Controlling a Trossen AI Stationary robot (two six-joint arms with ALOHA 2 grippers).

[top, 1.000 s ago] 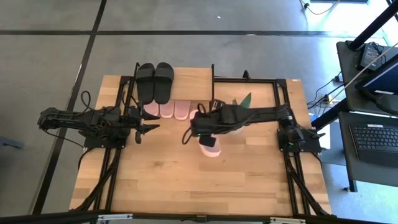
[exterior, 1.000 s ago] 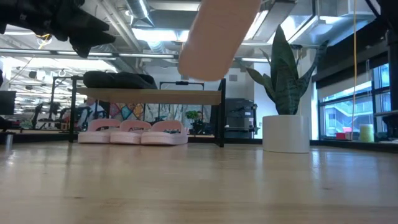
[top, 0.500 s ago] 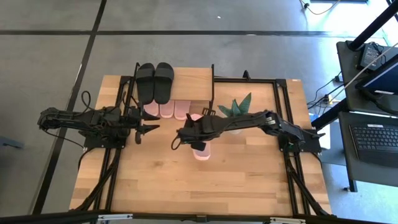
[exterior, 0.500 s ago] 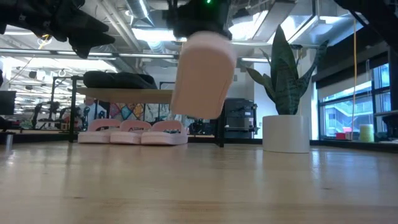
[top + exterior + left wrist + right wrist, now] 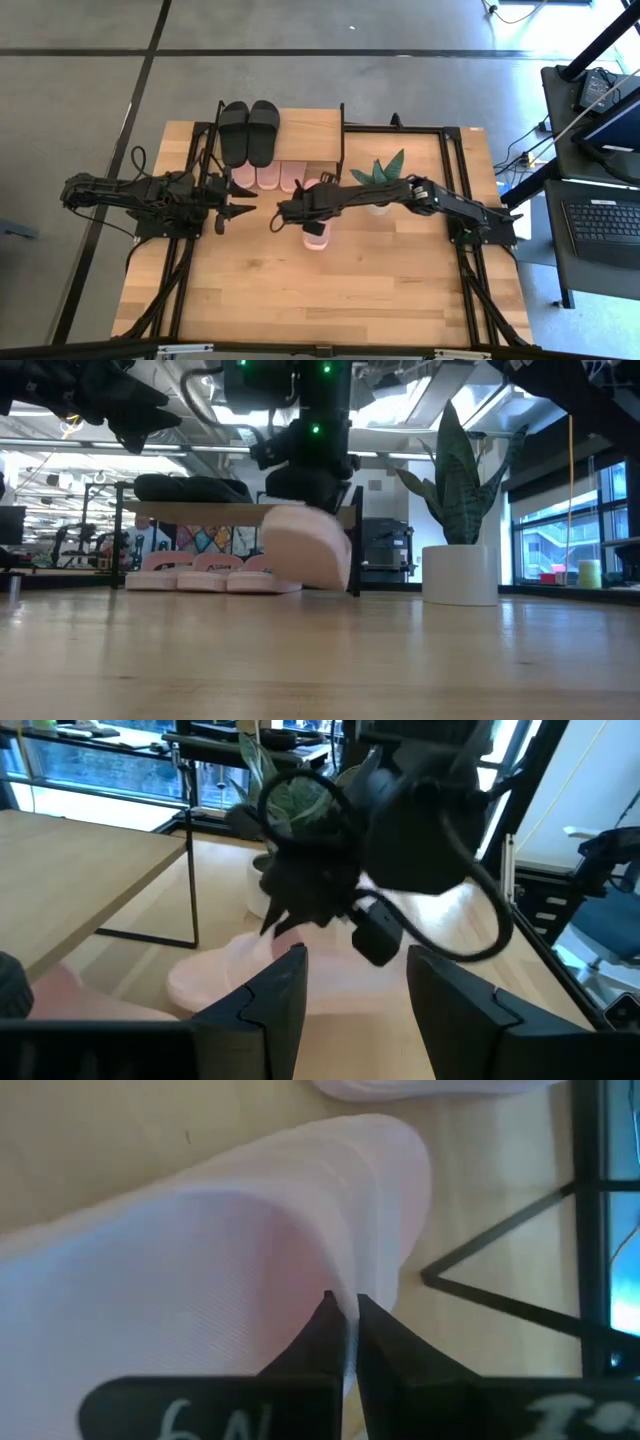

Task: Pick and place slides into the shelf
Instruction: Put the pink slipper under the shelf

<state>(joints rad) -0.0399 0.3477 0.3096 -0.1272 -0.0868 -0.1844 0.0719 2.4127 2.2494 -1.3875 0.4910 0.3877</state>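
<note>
The right gripper [image 5: 343,1320] is closed on the strap of a pink slide [image 5: 315,236], pinching the thin band edge-on between its fingertips. In the low view the slide [image 5: 305,545] is seen hanging tilted, one end low and close to the worktop [image 5: 300,300], the other raised under the gripper; whether it touches the wood cannot be told. It is judged to be held by the strap so the sole stays free to be slid in flat.

The slide's long axis runs from the worktop's near edge toward the far edge, its far end pointing at the shelf [image 5: 305,125]. It is placed just in front of the shelf's lower tier, toward the shelf's right end, beside three pink slides [image 5: 210,572] already lined up there side by side. Two black slides [image 5: 250,130] are set on the top board, toward its left end.

The left gripper [image 5: 240,210] hangs open and empty near the left end of the shelf's front, apparently waiting. A potted plant [image 5: 380,180] stands to the right of the shelf, near the far edge.
</note>
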